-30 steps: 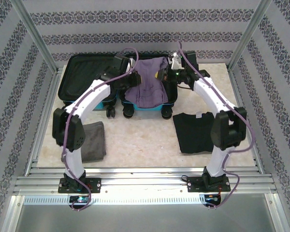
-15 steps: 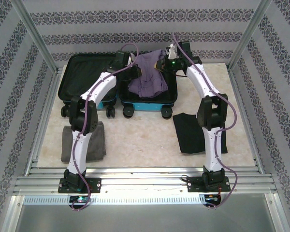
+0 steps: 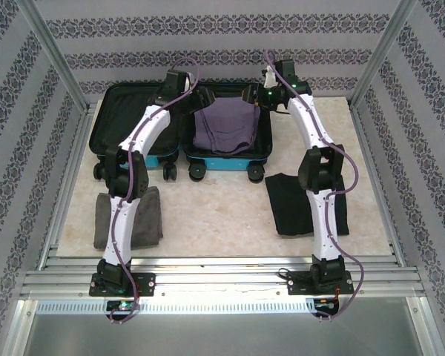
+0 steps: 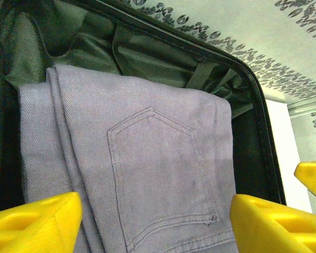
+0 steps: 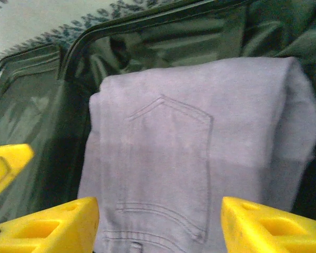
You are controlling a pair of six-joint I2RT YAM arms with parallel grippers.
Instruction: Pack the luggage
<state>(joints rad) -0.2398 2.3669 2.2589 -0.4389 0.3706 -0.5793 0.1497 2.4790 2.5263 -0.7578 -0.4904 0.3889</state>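
Observation:
The turquoise luggage (image 3: pixel 221 165) lies open at the back of the table, black lining up. Folded purple trousers (image 3: pixel 224 127) lie in its right half, back pocket showing (image 4: pixel 152 158) (image 5: pixel 200 142). My left gripper (image 3: pixel 201 98) hovers over the trousers' left edge, and its yellow fingers (image 4: pixel 37 224) stand wide apart with nothing between them. From the right, my right gripper (image 3: pixel 251 94) faces it over the same half, fingers (image 5: pixel 268 226) also spread and empty. The luggage's lining (image 4: pixel 147 52) (image 5: pixel 147 47) shows behind the trousers. The left half (image 3: pixel 130 126) holds no clothes.
A folded grey cloth (image 3: pixel 130 215) lies on the table at the front left, partly under the left arm. Behind the right arm, at the front right, lies a folded black garment (image 3: pixel 289 204). Patterned walls and metal posts close in the table.
Both grippers have opened and let go of the purple trousers, which now lie flat in the luggage's right half. Both arms have reached further back.

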